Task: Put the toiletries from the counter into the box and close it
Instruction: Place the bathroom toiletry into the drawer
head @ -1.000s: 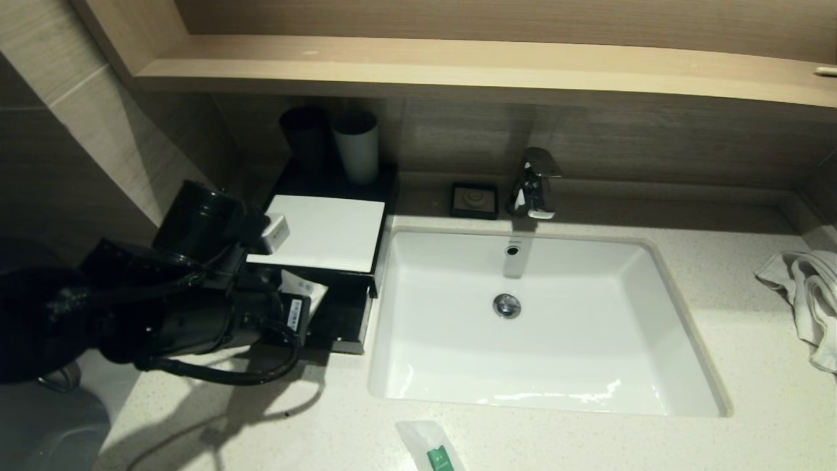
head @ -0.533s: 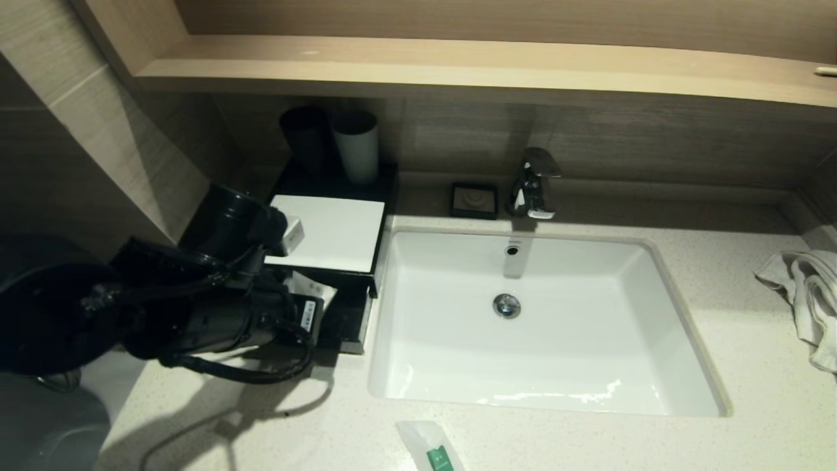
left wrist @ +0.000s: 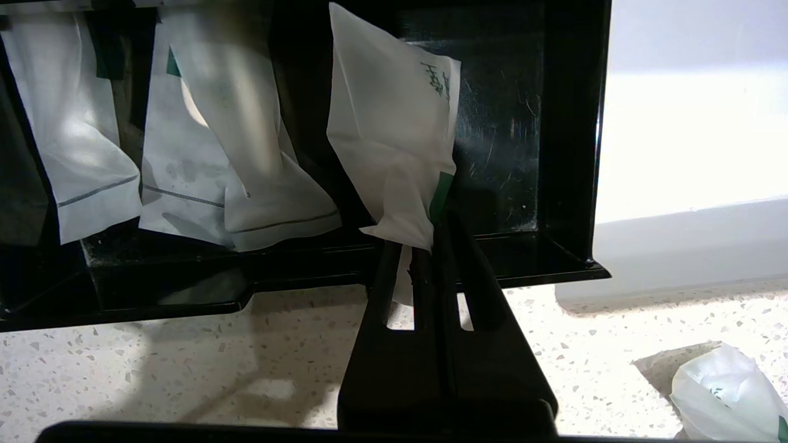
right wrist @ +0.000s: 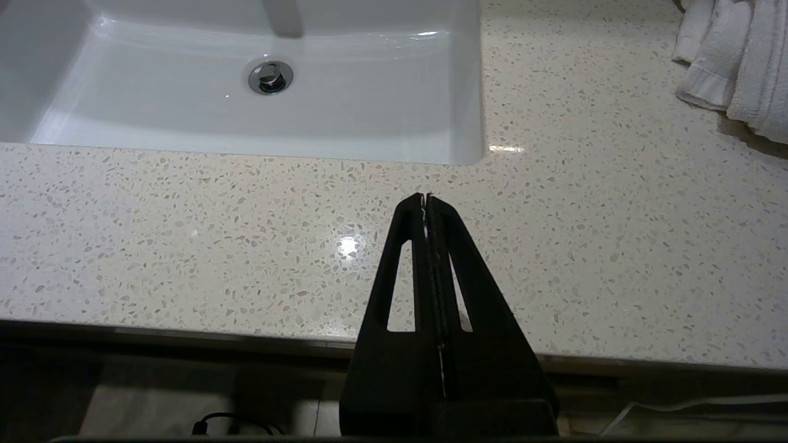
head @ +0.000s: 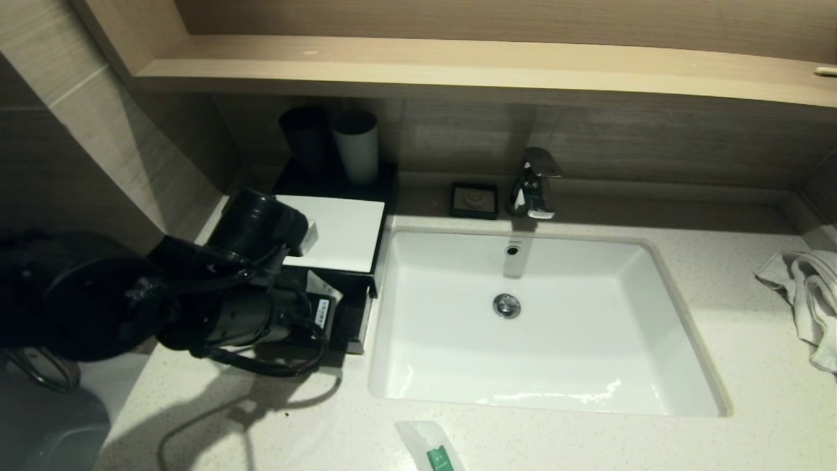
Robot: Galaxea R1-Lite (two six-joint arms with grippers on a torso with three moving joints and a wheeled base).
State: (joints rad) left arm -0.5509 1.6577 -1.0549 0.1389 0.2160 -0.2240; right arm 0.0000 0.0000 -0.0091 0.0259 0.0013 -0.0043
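Since the earlier frame the left gripper (left wrist: 431,246) has advanced toward the box (head: 340,229). Its fingers pinch a white sachet (left wrist: 394,135) by one end, long axis pointing into the open drawer (left wrist: 529,123) directly ahead. Right gripper (right wrist: 426,200): parked, closed.

Two cups (head: 340,144), soap dish (head: 474,199), faucet (head: 535,183), crumpled towel (head: 807,297), wooden shelf (head: 458,69).

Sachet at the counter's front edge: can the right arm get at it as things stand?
Probably yes. The sachet lies in the open on the counter, and the right gripper hovers shut and empty above the front edge; it would need to open first.
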